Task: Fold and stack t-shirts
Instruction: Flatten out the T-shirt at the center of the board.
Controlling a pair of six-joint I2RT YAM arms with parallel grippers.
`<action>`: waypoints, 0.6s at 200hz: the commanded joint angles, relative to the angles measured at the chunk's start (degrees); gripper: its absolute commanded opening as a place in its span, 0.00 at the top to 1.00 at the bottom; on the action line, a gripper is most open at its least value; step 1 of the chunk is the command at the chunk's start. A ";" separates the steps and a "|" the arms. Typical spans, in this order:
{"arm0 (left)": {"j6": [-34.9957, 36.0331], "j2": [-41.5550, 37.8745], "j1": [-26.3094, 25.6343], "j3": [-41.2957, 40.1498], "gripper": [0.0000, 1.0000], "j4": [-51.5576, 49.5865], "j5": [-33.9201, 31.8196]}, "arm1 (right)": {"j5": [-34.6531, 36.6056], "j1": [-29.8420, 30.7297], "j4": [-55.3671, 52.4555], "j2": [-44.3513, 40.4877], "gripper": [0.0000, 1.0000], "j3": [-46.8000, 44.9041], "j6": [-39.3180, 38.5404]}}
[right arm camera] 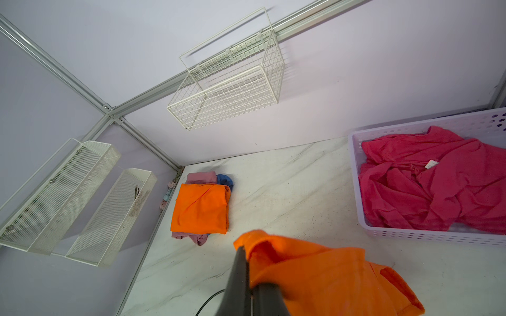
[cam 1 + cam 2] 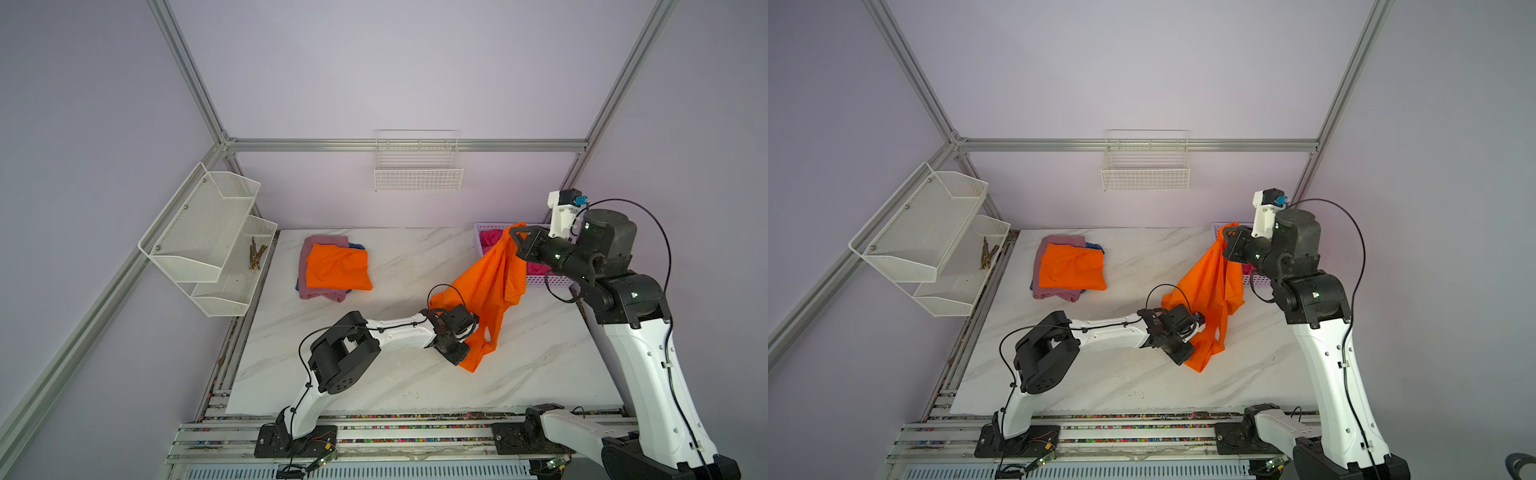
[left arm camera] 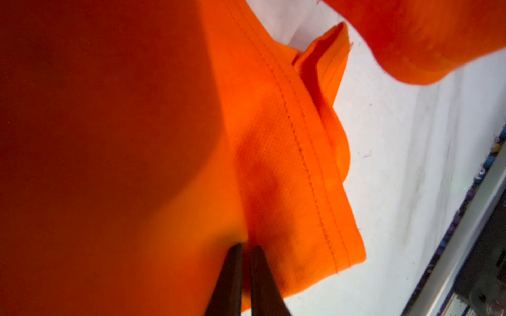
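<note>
While its upper end is pinched high in the clenched right gripper [image 2: 516, 243], the hanging orange t-shirt [image 2: 486, 282] slants down across the middle of the table to the left gripper [image 2: 465, 355], which is low over the surface. In the left wrist view the left gripper's fingers [image 3: 228, 273] stand almost together with a fold of the cloth [image 3: 273, 136] between them, beside a stitched hem. In the right wrist view the right gripper [image 1: 250, 273] is closed on a bunched edge of the same shirt [image 1: 315, 273]. Whether the shirt's lowest tip touches the table cannot be told.

Well apart, near the far left of the table, lies a stack: the folded orange t-shirt [image 2: 338, 268] on top, the mauve-pink t-shirt [image 2: 324, 241] under it, and the blue t-shirt [image 2: 357, 246] peeking out at the far side. The hot pink t-shirt [image 1: 427, 180] lies crumpled inside the lilac plastic basket [image 1: 432, 236] at the far right corner.

All of this rests on a white marble-patterned tabletop [image 2: 395, 374], bare in front. Pale lilac walls close it in, edged by an aluminium frame [image 2: 407, 145]. A white wire basket [image 2: 417, 174] hangs on the back wall, and a white mesh shelf [image 2: 203, 224] hangs on the left wall, with small brownish sticks [image 2: 257, 253] in its lower tier.

By count: five t-shirts, two of them orange and one each mauve-pink, blue and hot pink; two arms; one plastic basket; one wire basket; one shelf of two tiers.
</note>
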 commanded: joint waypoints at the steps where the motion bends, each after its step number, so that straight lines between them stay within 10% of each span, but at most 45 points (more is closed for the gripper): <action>1: -0.55 -5.21 0.26 -2.74 0.85 -2.35 -1.10 | 0.32 0.31 0.70 -0.28 1.00 -0.02 -0.84; 17: -1.79 -4.88 0.87 -5.15 1.00 -5.52 -5.34 | 0.23 0.30 0.72 -0.36 1.00 -0.60 -0.84; 120: -6.70 -3.67 12.22 -10.43 1.00 -15.81 -22.70 | 0.18 0.32 0.13 -5.31 0.91 -6.51 -2.07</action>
